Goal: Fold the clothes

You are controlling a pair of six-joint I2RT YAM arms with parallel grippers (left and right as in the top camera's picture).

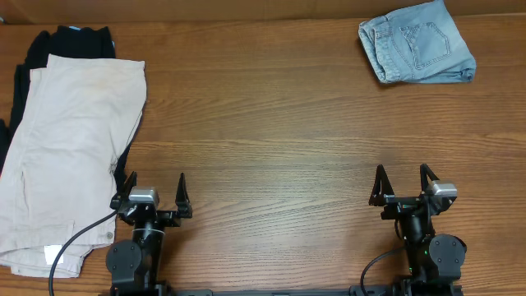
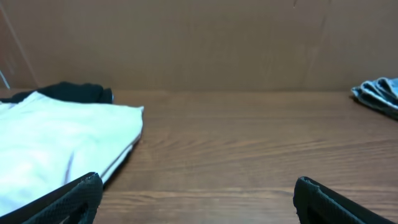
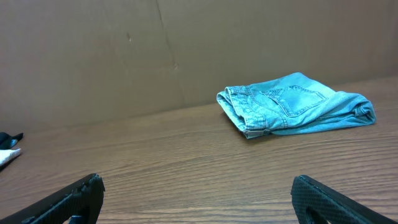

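Note:
A large pale beige pair of shorts (image 1: 70,148) lies spread at the table's left side, on top of a dark garment (image 1: 78,39). A small white label (image 1: 54,255) shows at its near end. The shorts also show in the left wrist view (image 2: 59,140). My left gripper (image 1: 154,186) is open and empty just right of the shorts; its fingertips frame bare wood (image 2: 196,190). My right gripper (image 1: 403,177) is open and empty at the front right, over bare wood (image 3: 196,186).
A folded light blue denim garment (image 1: 417,43) lies at the far right corner; it also shows in the right wrist view (image 3: 295,102). A brown cardboard wall (image 3: 186,43) stands behind the table. A black cable (image 1: 70,242) crosses the shorts' near corner.

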